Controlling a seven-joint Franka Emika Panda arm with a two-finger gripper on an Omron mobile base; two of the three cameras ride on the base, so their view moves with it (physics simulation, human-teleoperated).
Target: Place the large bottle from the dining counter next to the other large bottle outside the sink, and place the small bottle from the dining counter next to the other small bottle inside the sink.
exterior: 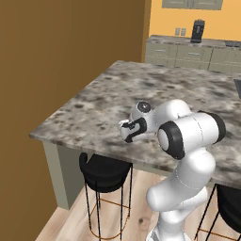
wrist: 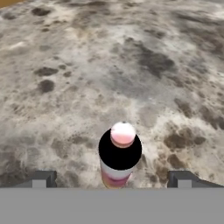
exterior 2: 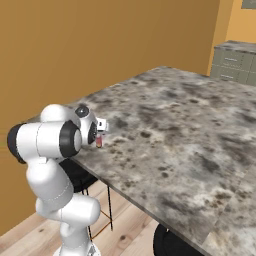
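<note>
Small bottle [wrist: 119, 155] stands upright on the dining counter [wrist: 131, 65], between the two finger tips [wrist: 40, 178] of the gripper [wrist: 111, 179], touching neither. Jaws spread wide, holding nothing. Bottle has pink cap, black shoulder, white and pink bands; no readable writing. Right base view: bottle [exterior 2: 99, 141] just below the hand, near the counter edge.

Both base views flank the arm over the dining counter [exterior: 94, 101]; hand view looks down close.
</note>
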